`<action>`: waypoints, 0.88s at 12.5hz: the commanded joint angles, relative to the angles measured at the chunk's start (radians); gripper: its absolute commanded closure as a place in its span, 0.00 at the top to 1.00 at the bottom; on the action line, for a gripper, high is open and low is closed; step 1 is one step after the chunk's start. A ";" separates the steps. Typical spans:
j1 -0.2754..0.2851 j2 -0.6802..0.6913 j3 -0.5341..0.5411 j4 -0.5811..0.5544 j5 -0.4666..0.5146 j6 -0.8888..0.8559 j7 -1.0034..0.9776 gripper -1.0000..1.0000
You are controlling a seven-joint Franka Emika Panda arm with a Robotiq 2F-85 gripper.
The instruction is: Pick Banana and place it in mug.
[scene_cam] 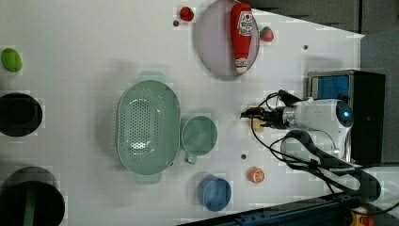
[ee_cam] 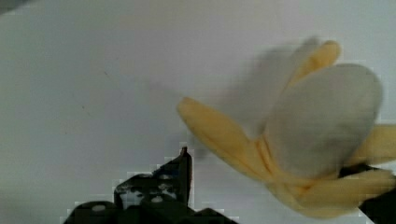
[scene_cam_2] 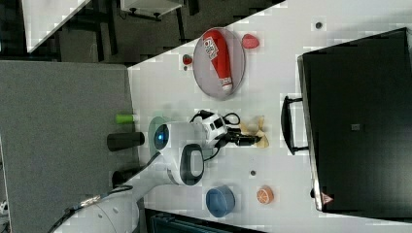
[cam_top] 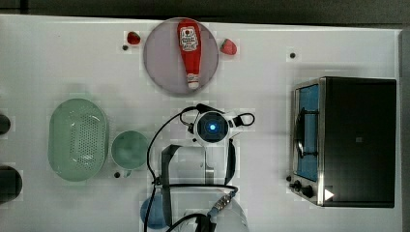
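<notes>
Arm bent low over table, tool (ee_cam: 275, 186) wide open w/ fingers straddling peeled banana (ee_cam: 299, 140).

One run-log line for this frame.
tool: open, around peeled banana | banana: on table, not lifted | mug: empty, beside colander

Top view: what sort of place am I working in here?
Most likely a lab tabletop staged as a toy kitchen: a white table with a ketchup bottle on a plate, a green colander beside a mug, and a toaster oven.
</notes>
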 commanded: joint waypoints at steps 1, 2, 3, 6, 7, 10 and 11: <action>-0.008 -0.021 0.004 -0.008 0.011 0.027 -0.025 0.96; -0.008 -0.021 0.005 -0.007 0.011 0.028 -0.025 0.85; -0.008 -0.021 0.004 -0.011 0.011 0.029 -0.025 0.71; -0.008 -0.022 0.006 -0.009 0.011 0.039 -0.025 0.38; -0.008 -0.024 0.007 -0.009 0.011 0.039 -0.025 0.36; -0.008 -0.044 0.007 -0.009 0.011 0.039 -0.025 0.36; -0.010 -0.064 0.006 -0.007 0.013 0.037 -0.024 0.36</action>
